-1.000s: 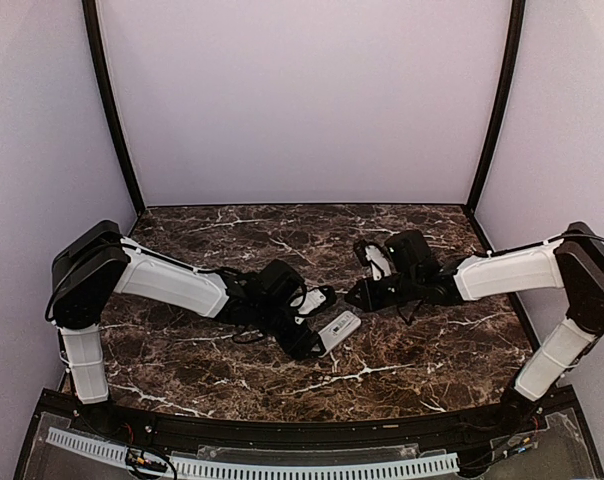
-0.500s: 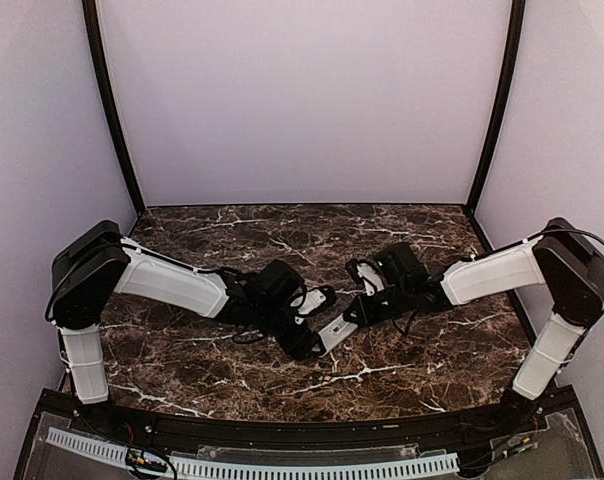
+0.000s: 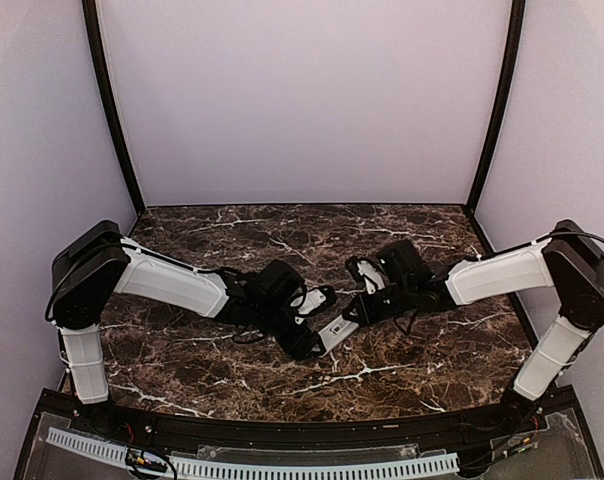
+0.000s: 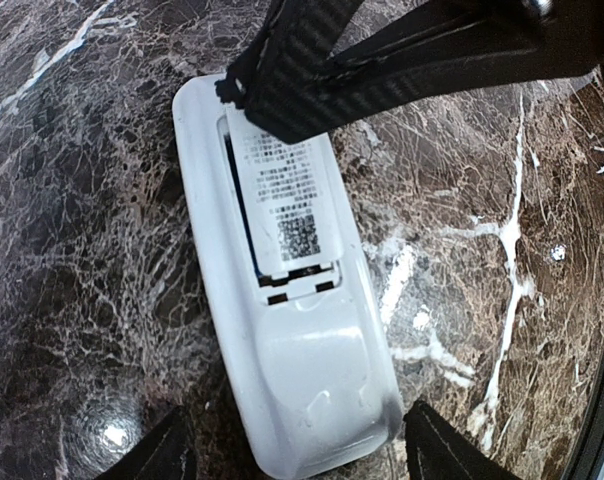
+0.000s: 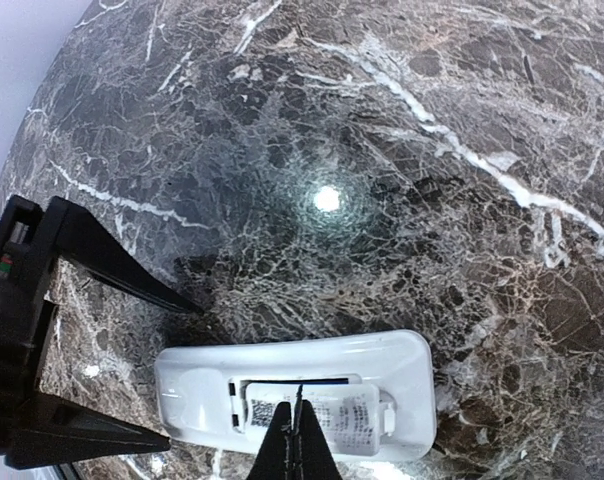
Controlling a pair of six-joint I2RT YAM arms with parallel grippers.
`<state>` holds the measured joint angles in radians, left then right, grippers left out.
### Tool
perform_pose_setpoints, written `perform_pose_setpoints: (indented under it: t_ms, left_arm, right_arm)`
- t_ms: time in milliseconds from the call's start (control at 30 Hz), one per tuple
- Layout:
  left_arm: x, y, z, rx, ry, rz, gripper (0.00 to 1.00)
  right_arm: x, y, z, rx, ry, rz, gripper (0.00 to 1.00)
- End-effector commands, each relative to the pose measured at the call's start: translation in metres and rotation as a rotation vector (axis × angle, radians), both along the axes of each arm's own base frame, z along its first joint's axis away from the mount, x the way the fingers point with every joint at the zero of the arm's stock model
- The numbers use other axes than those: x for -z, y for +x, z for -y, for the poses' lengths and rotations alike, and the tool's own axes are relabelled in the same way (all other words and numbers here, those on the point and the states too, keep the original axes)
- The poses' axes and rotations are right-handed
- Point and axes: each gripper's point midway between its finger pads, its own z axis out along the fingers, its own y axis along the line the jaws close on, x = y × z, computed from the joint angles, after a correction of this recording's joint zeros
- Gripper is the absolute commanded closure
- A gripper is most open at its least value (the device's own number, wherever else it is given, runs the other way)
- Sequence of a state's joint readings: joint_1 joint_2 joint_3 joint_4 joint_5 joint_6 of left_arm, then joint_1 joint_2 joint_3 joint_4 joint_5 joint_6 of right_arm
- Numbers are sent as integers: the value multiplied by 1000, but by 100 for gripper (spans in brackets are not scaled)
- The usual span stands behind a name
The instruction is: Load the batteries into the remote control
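The white remote control (image 3: 336, 329) lies face down on the marble, back side up (image 4: 307, 375) (image 5: 407, 372). A labelled white battery cover (image 4: 285, 200) (image 5: 357, 418) sits slightly askew over its compartment, with a thin dark slit along one edge. The batteries are hidden. My left gripper (image 3: 315, 323) (image 4: 302, 445) stands open, one finger on each side of the remote's rounded end. My right gripper (image 3: 354, 312) (image 5: 299, 425) is shut, its paired tips resting on the cover. In the left wrist view the right gripper's black fingers (image 4: 312, 70) reach down onto the cover's far end.
Dark marble tabletop (image 3: 422, 350) with white veins, walled by pale panels and black corner posts (image 3: 110, 110). Both arms meet near the middle of the table. A lamp glare (image 5: 327, 198) shows on the marble beyond the remote.
My right gripper has closed fully and moved left and down, from beside the remote onto its battery cover. The left arm and the remote have stayed put.
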<state>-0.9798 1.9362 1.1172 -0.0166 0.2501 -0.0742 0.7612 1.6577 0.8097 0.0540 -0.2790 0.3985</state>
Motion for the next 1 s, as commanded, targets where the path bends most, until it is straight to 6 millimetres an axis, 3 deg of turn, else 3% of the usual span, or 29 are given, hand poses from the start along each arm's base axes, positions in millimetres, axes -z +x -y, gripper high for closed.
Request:
perform_pose_setpoints:
  t_ms: [0,67,100,267,433,567,733,833,900,967]
  left_arm:
    - [25,-15,-17,1,86,-66,28]
    - [22,-14,-16,0,75,-58,28]
    - [20,-13,-16,0,71,-55,28]
    - [10,-11,-12,-6,40,-37,27]
    - [-1,-8,-12,-19,8,-6,26]
    - [-11,-7,-12,-17,-25,17,25]
    - [-27,-7,-12,-23,-83,53,25]
    - [-23,-12,-18,-23,-73,48,25]
    - [-17,-18,-21,-10,-40,60,20]
    - [-12,-24,-23,13,-11,75,21]
  right_arm:
    - [-53,3,-15,-55,86,72,100]
    - [-69,7,-16,-52,106,109,97]
    - [-67,9,-10,-37,85,105,93]
    - [-36,24,14,22,-74,72,78]
    - [-18,23,14,-23,-134,28,65]
    - [-34,23,10,-75,-69,49,55]
    - [-75,22,8,-238,40,128,44]
    - [-98,32,16,-283,110,188,42]
    - [-98,47,22,-256,80,248,41]
    - [-86,68,30,-173,-3,195,41]
